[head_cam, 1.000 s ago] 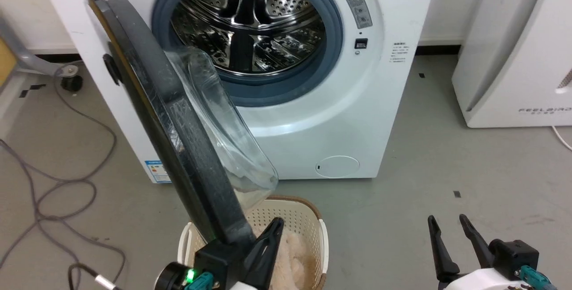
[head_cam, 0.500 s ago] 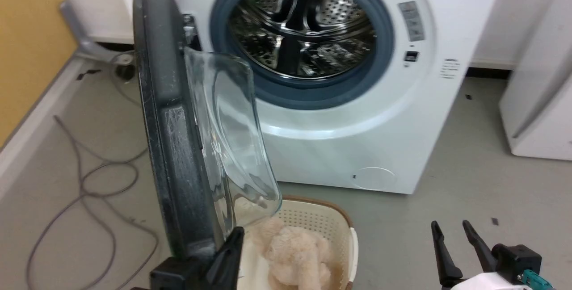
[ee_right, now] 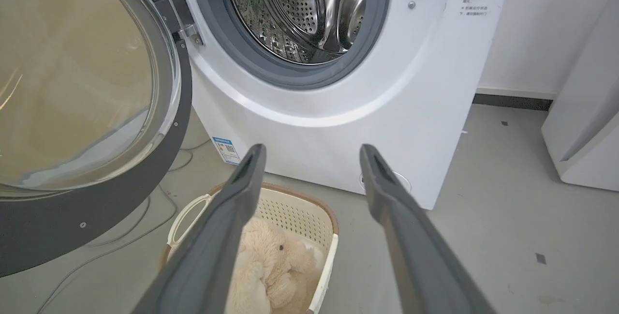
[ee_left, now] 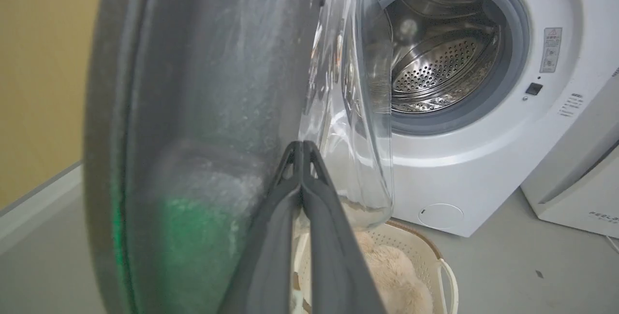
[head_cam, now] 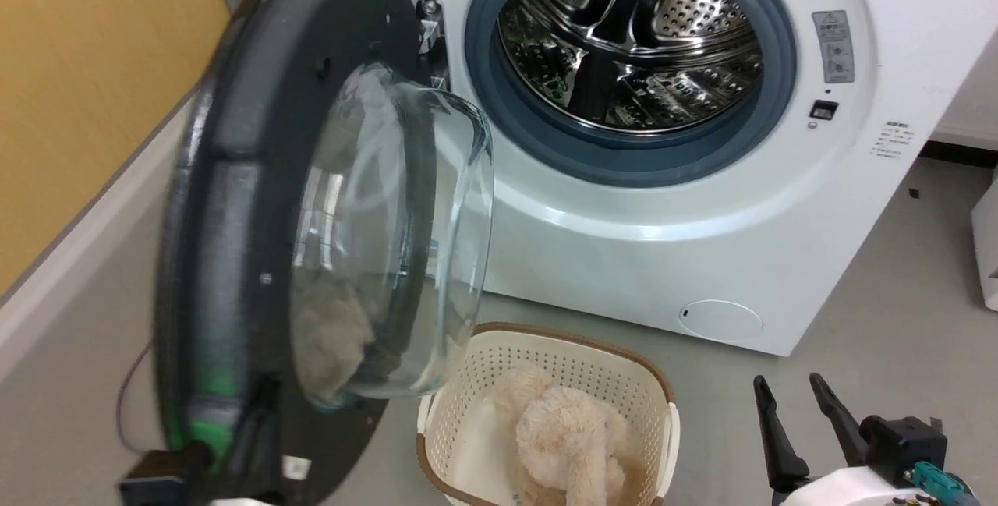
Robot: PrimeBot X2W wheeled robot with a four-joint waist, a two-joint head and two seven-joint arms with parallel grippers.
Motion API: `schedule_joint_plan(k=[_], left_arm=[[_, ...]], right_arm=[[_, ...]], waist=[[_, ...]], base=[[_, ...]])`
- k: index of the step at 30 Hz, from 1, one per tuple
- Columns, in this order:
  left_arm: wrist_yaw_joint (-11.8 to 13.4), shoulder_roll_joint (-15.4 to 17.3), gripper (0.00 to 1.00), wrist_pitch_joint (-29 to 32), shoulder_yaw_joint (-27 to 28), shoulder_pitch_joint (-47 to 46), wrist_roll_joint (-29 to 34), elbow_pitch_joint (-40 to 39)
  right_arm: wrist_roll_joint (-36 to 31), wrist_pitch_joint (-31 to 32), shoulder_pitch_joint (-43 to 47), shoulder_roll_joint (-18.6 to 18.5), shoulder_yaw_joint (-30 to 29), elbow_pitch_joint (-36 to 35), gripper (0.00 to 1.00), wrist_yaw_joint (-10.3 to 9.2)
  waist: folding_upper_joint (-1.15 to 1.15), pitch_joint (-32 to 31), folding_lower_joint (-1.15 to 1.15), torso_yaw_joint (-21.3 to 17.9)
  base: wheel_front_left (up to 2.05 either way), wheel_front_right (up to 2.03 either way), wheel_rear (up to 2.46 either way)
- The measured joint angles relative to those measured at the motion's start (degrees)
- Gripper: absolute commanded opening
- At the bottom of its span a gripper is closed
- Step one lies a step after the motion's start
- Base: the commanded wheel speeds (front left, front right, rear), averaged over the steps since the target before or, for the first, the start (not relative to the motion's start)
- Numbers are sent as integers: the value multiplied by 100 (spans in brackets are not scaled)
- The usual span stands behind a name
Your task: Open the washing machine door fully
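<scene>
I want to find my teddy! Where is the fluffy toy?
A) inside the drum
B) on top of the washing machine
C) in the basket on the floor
C: the fluffy toy lies in the cream basket on the floor before the washing machine.

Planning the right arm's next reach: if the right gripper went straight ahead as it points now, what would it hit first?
Probably the washing machine, on its white front just below the drum mouth; the right gripper looks aimed over the basket, though depth is unclear.
</scene>
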Motion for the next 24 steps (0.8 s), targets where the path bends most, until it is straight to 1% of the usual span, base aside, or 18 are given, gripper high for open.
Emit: schedule_joint_plan(k=[4,7,9,12,13,15,18,24], left_arm=[[-92,171,0,-282,450,-169,-259,463],[-227,330,0,-513,810,-435,-485,960],[-276,355,0,-671,1045,-621,-693,1306],[-370,464,0,-922,1292,-838,-828,1864],[-445,511,0,-1002,1373,-934,-898,2081],[-560,603,0,-1166,1507,-1161,-1005,2482],[-603,705,0,-1396,1666,-1454,-1050,3006],[-802,856,0,-1639,1727,-1843,-1054,3810]], right_arm=[[-9,21,-3,1,12,-76,100,0],[-47,65,-5,1,18,-131,100,0],[-48,71,-5,0,14,-172,100,0],[-48,111,-12,1,45,-212,100,0],[-48,115,-12,1,53,-232,100,0],[-48,121,-12,1,54,-266,100,0],[-47,151,-12,1,64,-301,100,0],[12,165,-15,1,86,-334,100,0]], waist=[[0,27,0,28],[0,38,0,17],[0,50,0,9],[0,58,0,-50],[0,62,0,-64],[0,75,0,-89],[0,97,0,-126],[0,148,0,-184]], base=[[0,0,0],[0,0,0],[0,0,0],[0,0,0],[0,0,0],[0,0,0],[0,0,0],[0,0,0]])
